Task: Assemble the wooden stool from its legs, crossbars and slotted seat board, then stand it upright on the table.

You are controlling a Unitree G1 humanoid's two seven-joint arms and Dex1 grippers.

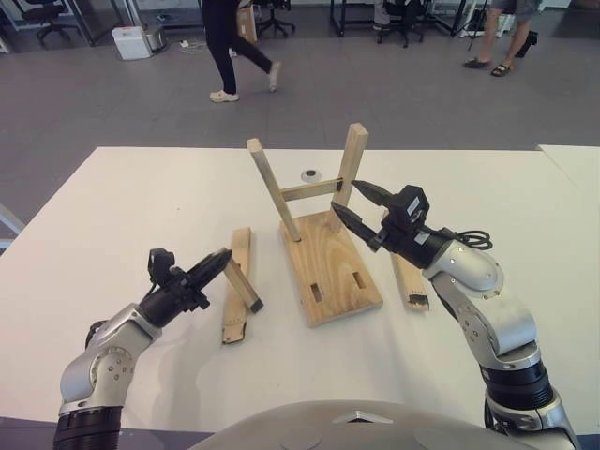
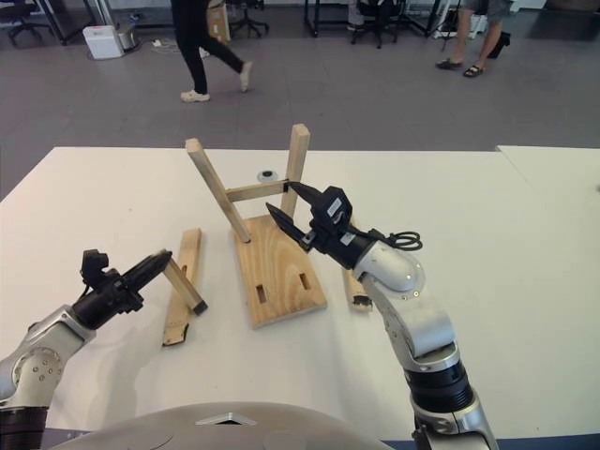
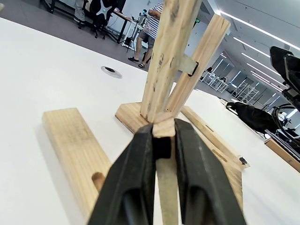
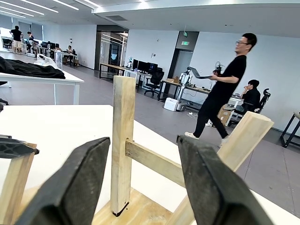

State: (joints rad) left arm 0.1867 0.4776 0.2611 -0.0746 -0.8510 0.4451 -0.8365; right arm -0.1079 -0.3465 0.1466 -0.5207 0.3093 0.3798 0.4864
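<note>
**A:** The board (image 1: 330,267) lies flat in the middle of the table (image 1: 112,216), slots facing up. Two legs stand in its far end, the left leg (image 1: 273,187) and the right leg (image 1: 350,173), splaying apart towards the top, with a crossbar (image 1: 310,190) bridging them.

**B:** And the right gripper (image 1: 345,197)?

**A:** Fingers partly open, tips right by the right leg where the crossbar meets it. Touching or not, I can't tell.

**B:** Over on the left?

**A:** The left gripper (image 1: 223,258) is clamped tight on the upper end of a short stick (image 1: 244,286). That stick slants down towards the table, and its dark foot sits just beside a plank (image 1: 234,314) on the board's side. The plank lies flat, left of the board.

**B:** Any more loose wood?

**A:** One more piece (image 1: 410,281) lies right of the board, partly under the right arm. There's also a round insert (image 1: 310,174) in the tabletop, just behind the crossbar
</note>
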